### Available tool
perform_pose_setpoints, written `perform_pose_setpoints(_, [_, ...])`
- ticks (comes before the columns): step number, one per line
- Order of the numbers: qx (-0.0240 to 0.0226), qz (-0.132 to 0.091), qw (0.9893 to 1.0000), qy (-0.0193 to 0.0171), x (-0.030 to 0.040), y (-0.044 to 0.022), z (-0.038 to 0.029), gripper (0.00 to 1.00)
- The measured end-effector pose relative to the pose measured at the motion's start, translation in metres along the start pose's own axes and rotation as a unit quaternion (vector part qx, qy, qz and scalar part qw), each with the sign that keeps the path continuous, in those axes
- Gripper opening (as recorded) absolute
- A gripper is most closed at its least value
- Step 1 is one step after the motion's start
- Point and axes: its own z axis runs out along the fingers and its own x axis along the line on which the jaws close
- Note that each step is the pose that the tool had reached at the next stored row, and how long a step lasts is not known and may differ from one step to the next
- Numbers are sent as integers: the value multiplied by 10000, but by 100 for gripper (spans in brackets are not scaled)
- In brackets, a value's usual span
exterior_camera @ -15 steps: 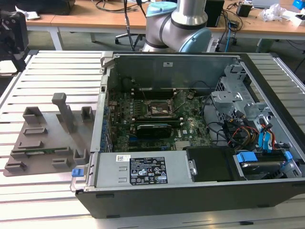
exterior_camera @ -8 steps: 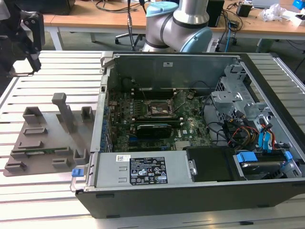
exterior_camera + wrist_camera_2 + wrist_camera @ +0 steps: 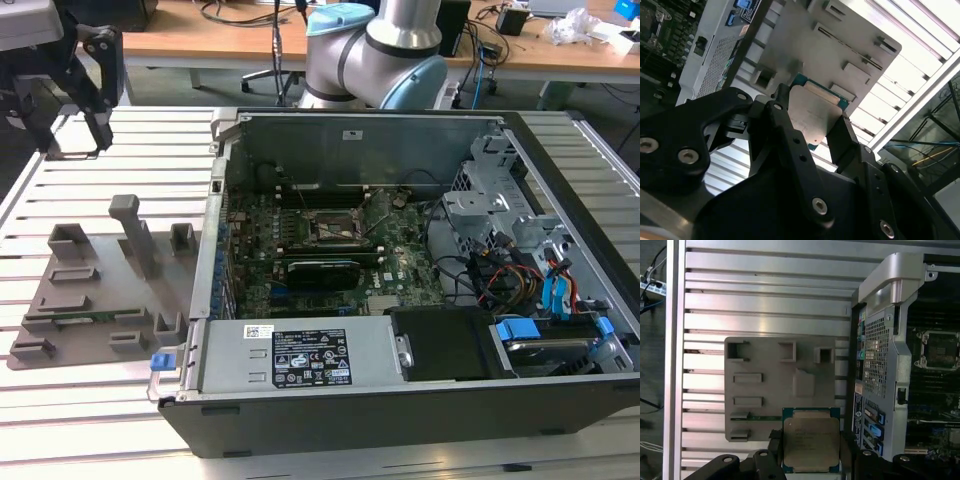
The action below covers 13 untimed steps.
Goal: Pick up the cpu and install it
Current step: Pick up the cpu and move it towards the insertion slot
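- The gripper [image 3: 75,140] hangs in the upper left of the exterior view, above the slatted table [image 3: 150,150] and clear of it.
- Its claw is closed on the cpu [image 3: 811,439]: in both wrist views a black finger [image 3: 847,447] presses each of two opposite edges of the chip.
- The cpu [image 3: 815,112] faces the cameras with its silver-grey metal top, a thin green rim showing around it. It touches nothing but the fingers.
- A grey tray [image 3: 90,290] with raised blocks and slots lies flat on the table at the exterior view's left, below the gripper in the frame and apart from it.
- A thin green strip [image 3: 765,417] sits in one slot of the tray.
- The open case [image 3: 400,400] fills the centre and right of the exterior view, just beside the tray.
- The socket [image 3: 335,228], with its metal frame, sits on the board [image 3: 300,270] inside the case, well apart from the cpu.
- The arm [image 3: 390,50] stands behind the case at the top centre.
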Motion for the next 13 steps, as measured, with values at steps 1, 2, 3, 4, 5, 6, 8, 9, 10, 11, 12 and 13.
perform_pose_setpoints(1, [1, 0, 10000, 0, -43, 0, 1, 55])
perform_pose_setpoints(2, [1, 0, 10000, 0, -63, 0, 1, 55])
perform_pose_setpoints(3, [2, 0, 10000, 0, -88, 0, 2, 55])
perform_pose_setpoints(4, [3, 0, 10000, 0, -120, 0, 4, 55])
perform_pose_setpoints(5, [4, 0, 10000, 0, -136, -1, 4, 55])
perform_pose_setpoints(6, [6, 0, 10000, 0, -156, -1, 4, 55])
perform_pose_setpoints(8, [6, 0, 10000, 1, -232, -4, 6, 55])
perform_pose_setpoints(9, [7, 0, 10000, 0, -266, -5, 7, 55])
perform_pose_setpoints(10, [7, 0, 10000, 1, -293, -5, 7, 55])
perform_pose_setpoints(11, [7, 0, 10000, 1, -311, -6, 8, 55])
perform_pose_setpoints(12, [7, 0, 10000, 1, -329, -6, 9, 55])
perform_pose_setpoints(13, [7, 0, 10000, 0, -365, -7, 10, 55])
